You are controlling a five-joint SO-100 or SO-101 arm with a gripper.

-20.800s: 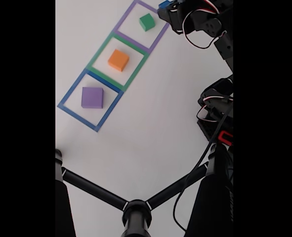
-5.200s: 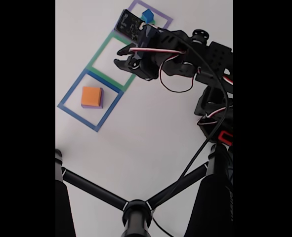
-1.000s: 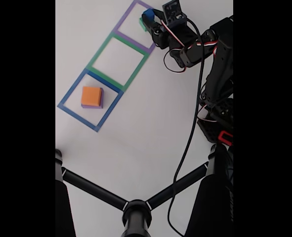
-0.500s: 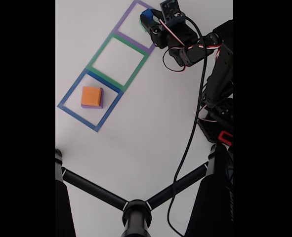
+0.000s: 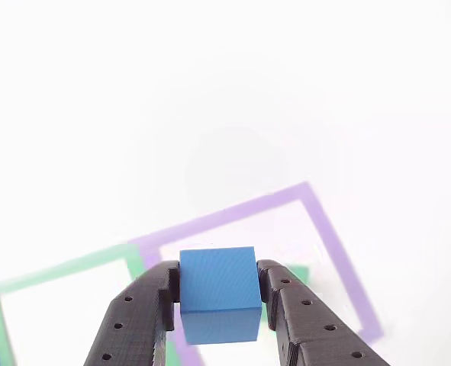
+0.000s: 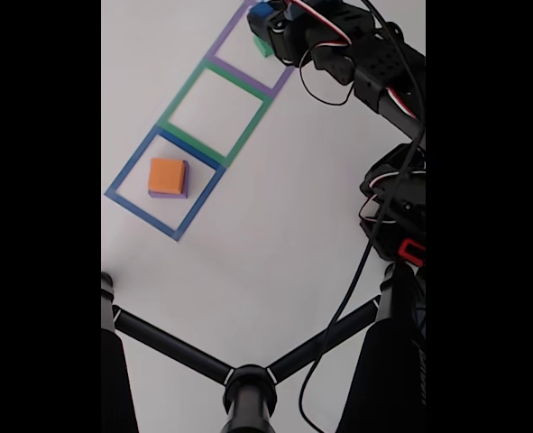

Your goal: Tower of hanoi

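Your gripper (image 5: 218, 293) holds the blue block (image 5: 217, 280), one black finger (image 5: 145, 316) pressed against each side face. The fingers are matte printed plastic with small round holes along their length. The block is a clean-edged cube with a fine, dull surface; its top face catches more light than the face below it.

In the other view, the block hangs above the white table (image 5: 225, 91), over the purple outline (image 5: 339, 252), a flat taped square whose corner points toward 1 o'clock. A sliver of the green block (image 5: 297, 273) shows just past the right finger, at 3 o'clock from the blue block, inside that outline. The green outline (image 5: 65, 268) runs off toward 9 o'clock.

In the fixed view, you find the gripper (image 6: 268, 20) at 12 o'clock, blue block (image 6: 261, 12) at its tip, with the green block (image 6: 262, 47) directly beneath it inside the purple outline (image 6: 225, 45). The green outline (image 6: 214, 106) comes next toward 7 o'clock. Further along, the blue outline (image 6: 126, 180) contains the orange block (image 6: 167, 175), which sits squarely on the purple block (image 6: 183, 192); just a thin purple edge shows under it.

A black tripod (image 6: 248, 379) with tubular legs stands at 6 o'clock. Red-and-white wires (image 6: 325, 23) loop across the arm.
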